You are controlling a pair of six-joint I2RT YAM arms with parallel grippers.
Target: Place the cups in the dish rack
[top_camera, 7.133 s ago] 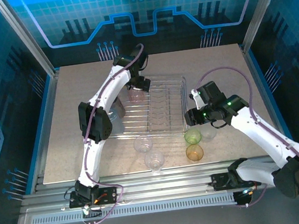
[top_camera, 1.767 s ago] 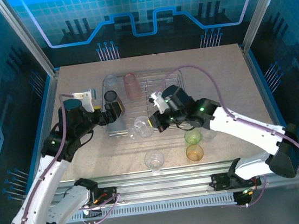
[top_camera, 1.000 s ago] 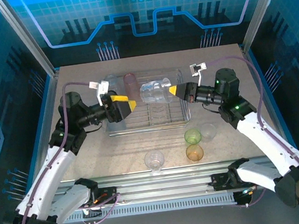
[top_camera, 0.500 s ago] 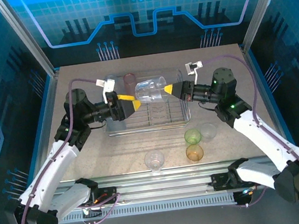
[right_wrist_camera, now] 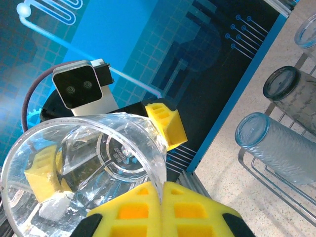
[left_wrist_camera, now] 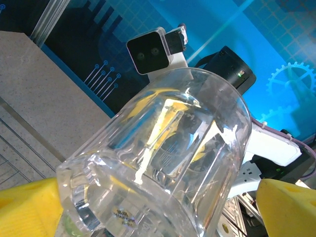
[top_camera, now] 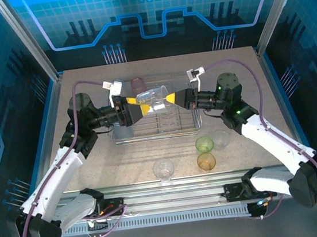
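Shows, from above, two white arms meeting over the dish rack [top_camera: 176, 123], which sits toward the far middle of the table [top_camera: 128, 157]. Catches a clear cup [top_camera: 152, 98] tipped on its side in the air between them, above the rack's far half. Has the right gripper [top_camera: 169, 98] clamped on that cup's rim, one yellow finger inside the mouth and one outside, plain from the right wrist. Has the left gripper [top_camera: 141, 107] spread wide at the cup's base end, with a yellow pad [left_wrist_camera: 24, 207] on either side of the base; cannot tell whether either pad touches the plastic. Finds a pink cup [top_camera: 137, 84] in the rack's far left part and, from the right wrist, a smoky grey cup [right_wrist_camera: 291, 94] next to a bluish cup [right_wrist_camera: 276, 148] lying on the wires. Puts four more on the table in front of the rack: a green cup [top_camera: 204, 144], a second clear cup [top_camera: 221, 138] just beside it on the right, an orange cup [top_camera: 206, 161] just nearer than the green, and a third clear cup [top_camera: 163, 169] off to the left.
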